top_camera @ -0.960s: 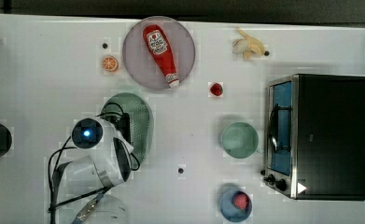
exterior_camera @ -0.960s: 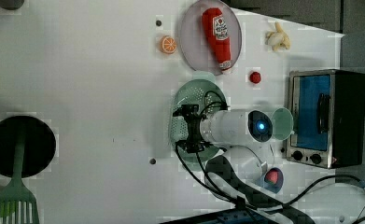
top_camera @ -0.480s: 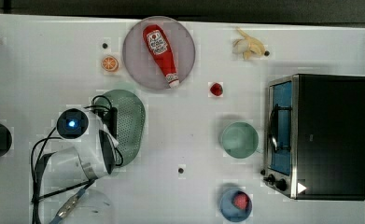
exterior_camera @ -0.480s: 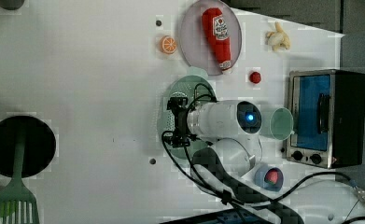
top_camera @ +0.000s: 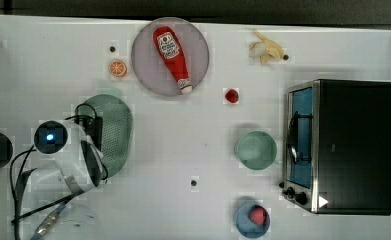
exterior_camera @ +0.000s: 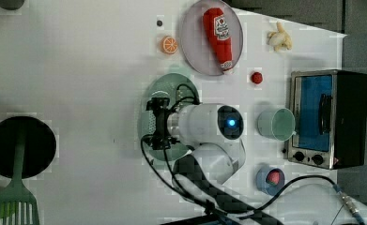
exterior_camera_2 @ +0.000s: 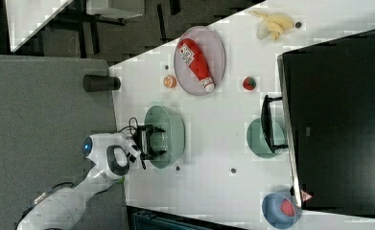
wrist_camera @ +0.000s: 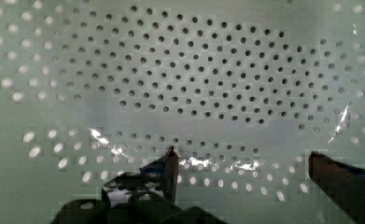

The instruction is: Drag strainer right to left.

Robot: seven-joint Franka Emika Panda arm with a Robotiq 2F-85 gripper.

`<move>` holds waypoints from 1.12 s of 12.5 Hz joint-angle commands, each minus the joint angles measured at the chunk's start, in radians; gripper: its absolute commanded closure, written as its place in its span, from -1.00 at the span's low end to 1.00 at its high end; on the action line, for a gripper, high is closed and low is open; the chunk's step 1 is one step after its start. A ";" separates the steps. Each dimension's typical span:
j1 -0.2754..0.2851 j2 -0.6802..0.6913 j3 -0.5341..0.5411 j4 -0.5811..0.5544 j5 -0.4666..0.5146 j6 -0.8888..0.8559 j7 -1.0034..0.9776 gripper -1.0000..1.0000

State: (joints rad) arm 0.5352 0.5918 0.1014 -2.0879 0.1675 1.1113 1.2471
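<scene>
I see my gripper (exterior_camera_2: 157, 142), fingers spread wide, down inside the strainer (exterior_camera_2: 168, 136), holding nothing.

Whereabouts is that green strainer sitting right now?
In the top view the strainer lies on the white table's left half, below the orange slice and lower left of the grey plate, partly under the robot's open gripper.
</scene>
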 commanded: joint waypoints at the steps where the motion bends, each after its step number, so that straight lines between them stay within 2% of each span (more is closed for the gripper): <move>1: 0.063 0.014 -0.003 0.058 -0.007 -0.019 0.050 -1.00; 4: 0.087 0.034 -0.003 0.098 0.031 -0.021 0.054 -1.00; 10: 0.128 0.066 -0.009 0.164 0.043 -0.018 0.055 -1.00; 12: 0.132 0.030 -0.038 0.159 0.007 -0.030 -0.009 -1.00; 14: 0.131 -0.055 -0.087 0.145 -0.034 -0.130 -0.170 -1.00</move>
State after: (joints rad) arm 0.6631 0.6196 0.0442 -1.9678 0.1500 0.9570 1.1953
